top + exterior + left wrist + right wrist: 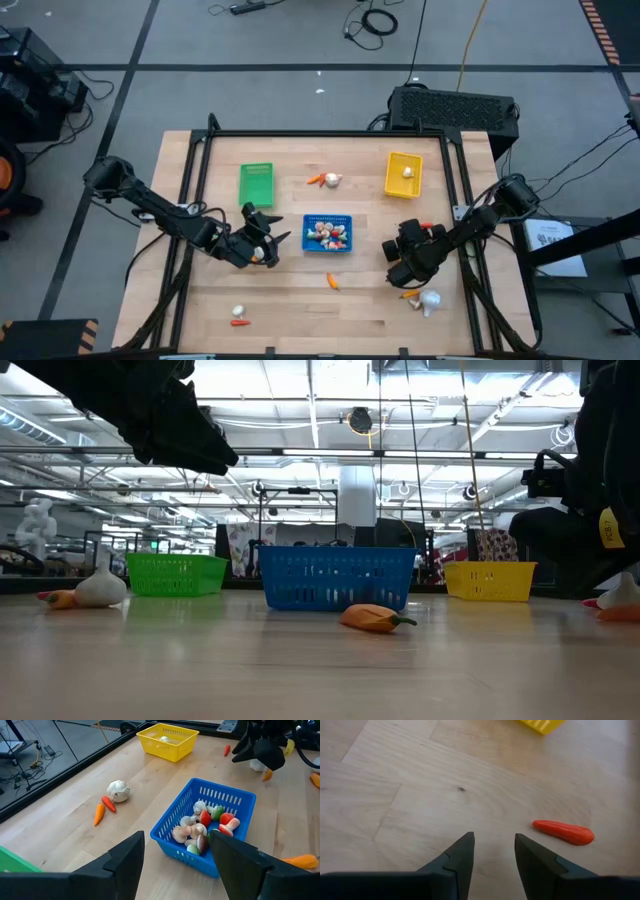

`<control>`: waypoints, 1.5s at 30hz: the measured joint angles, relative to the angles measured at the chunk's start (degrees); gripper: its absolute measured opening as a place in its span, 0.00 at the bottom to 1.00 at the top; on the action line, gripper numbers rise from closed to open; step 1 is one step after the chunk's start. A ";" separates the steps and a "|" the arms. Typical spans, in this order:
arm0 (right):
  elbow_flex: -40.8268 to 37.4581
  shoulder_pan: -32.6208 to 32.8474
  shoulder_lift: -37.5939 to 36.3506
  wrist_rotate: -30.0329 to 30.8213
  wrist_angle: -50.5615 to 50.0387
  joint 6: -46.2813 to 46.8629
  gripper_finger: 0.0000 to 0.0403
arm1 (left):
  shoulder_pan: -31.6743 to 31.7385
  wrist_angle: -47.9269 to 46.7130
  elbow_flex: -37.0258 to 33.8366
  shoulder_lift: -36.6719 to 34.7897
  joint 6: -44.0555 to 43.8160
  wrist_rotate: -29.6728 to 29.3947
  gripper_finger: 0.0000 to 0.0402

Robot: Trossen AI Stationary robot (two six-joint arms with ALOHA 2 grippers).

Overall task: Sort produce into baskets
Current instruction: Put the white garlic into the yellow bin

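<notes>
Left gripper [262, 246], lower left of centre in the high view: fingers [125, 865] wide apart, nothing between them. The blue basket [328, 233], filled with mixed produce [202, 827], sits just to its right; the green basket [256, 184] lies above it. Right gripper [398, 262], lower right: fingers [460, 857] partly parted, empty, over bare table [395, 795]. A red piece [564, 831] lies just beside them, untouched. The yellow basket [404, 173] lies above, holding one white bulb [408, 171].

No lettering can be read anywhere. A yellow tag [607, 528] on the dark arm at three o'clock in the low view bears dark marks too small to make out, as does a white sheet [556, 238] beside the counter.
</notes>
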 joint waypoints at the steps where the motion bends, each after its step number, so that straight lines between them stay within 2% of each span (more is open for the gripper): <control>1: 0.02 0.12 0.00 0.00 -0.06 -0.14 0.33 | 0.00 0.00 0.00 0.00 0.00 0.00 0.58; 8: 4.30 1.13 -0.02 -0.22 -3.05 -2.88 0.32 | 0.02 -0.04 0.00 0.00 0.07 0.00 0.58; 12: 6.39 2.19 -0.04 -2.92 -3.91 -2.98 0.32 | 0.00 -0.09 0.00 0.00 0.07 0.00 0.58; 23: 6.51 8.15 -0.04 -5.39 -3.49 4.85 0.32 | 0.02 -0.07 0.00 0.00 0.04 0.59 0.58; 35: 6.51 9.97 -0.04 -6.43 -4.53 7.53 0.31 | 0.00 0.02 0.00 0.00 -0.09 0.59 0.58; 39: 6.51 9.94 -0.04 -6.40 -4.54 7.20 0.24 | 0.01 0.02 0.00 0.00 -0.11 0.59 0.58; 45: 6.51 9.94 -0.04 -6.01 -5.49 7.11 0.04 | 0.00 0.04 0.00 0.00 -0.13 0.59 0.58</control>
